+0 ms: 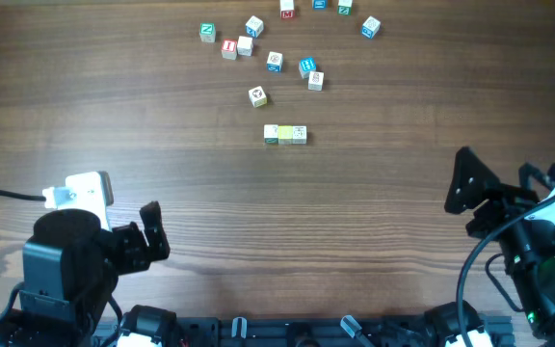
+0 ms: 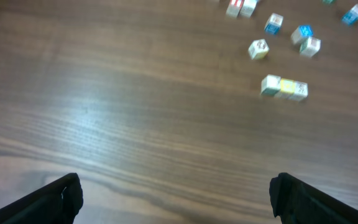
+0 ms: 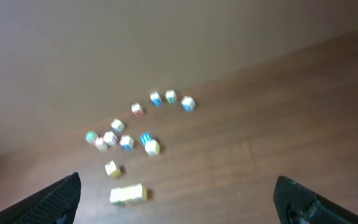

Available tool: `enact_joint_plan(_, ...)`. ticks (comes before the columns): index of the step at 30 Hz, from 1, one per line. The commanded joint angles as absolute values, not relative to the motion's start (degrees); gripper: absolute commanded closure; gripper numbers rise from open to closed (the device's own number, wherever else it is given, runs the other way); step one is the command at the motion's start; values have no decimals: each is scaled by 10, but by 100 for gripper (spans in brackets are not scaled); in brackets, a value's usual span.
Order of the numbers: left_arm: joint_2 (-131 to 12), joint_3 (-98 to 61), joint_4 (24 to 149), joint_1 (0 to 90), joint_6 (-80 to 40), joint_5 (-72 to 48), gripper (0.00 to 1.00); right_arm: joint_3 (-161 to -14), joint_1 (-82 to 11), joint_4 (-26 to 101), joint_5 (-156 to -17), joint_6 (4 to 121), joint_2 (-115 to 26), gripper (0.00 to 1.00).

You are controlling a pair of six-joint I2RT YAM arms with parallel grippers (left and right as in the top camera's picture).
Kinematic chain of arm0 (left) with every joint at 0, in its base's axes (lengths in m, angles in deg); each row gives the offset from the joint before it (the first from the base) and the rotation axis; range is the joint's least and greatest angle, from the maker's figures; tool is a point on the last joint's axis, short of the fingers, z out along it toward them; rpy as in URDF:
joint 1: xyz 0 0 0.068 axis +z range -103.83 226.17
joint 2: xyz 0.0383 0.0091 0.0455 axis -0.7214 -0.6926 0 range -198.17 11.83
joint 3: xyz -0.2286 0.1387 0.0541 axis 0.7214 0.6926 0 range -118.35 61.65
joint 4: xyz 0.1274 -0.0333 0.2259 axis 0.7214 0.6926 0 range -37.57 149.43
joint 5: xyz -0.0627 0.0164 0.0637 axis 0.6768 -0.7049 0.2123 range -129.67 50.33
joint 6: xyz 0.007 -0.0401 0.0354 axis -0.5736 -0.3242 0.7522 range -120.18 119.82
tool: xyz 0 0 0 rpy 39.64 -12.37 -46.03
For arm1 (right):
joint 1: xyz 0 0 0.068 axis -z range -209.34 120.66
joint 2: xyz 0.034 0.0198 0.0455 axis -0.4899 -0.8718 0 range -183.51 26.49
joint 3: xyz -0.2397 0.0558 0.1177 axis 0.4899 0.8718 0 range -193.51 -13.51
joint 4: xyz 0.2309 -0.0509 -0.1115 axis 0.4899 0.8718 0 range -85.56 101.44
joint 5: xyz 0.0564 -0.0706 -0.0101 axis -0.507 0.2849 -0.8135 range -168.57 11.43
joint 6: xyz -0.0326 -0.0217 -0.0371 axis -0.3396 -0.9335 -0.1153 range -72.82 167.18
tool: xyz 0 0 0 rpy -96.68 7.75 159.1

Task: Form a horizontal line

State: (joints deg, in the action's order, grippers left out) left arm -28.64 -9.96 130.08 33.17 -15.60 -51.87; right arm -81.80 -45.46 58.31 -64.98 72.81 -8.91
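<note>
No legible text on the tiny letter cubes [image 1: 285,135]

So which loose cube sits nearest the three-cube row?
The lone cube just beyond the left end of the row; the other loose cubes lie farther away, clustered past it.

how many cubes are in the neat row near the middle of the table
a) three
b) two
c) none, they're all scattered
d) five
a: the row of three letter cubes lies edge to edge, whitish, pale yellow, then white, and the nearest loose cube sits apart from it.
</note>
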Motion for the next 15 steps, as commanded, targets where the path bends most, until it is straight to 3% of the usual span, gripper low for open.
enact_joint_plan(1,-284,-102,1322,334,-161,-526,0,-822,-455,607,-642,728,-89,0)
enact_joint_plan(15,-284,-102,1344,334,-161,-526,0,-822,-455,642,-642,728,-89,0)
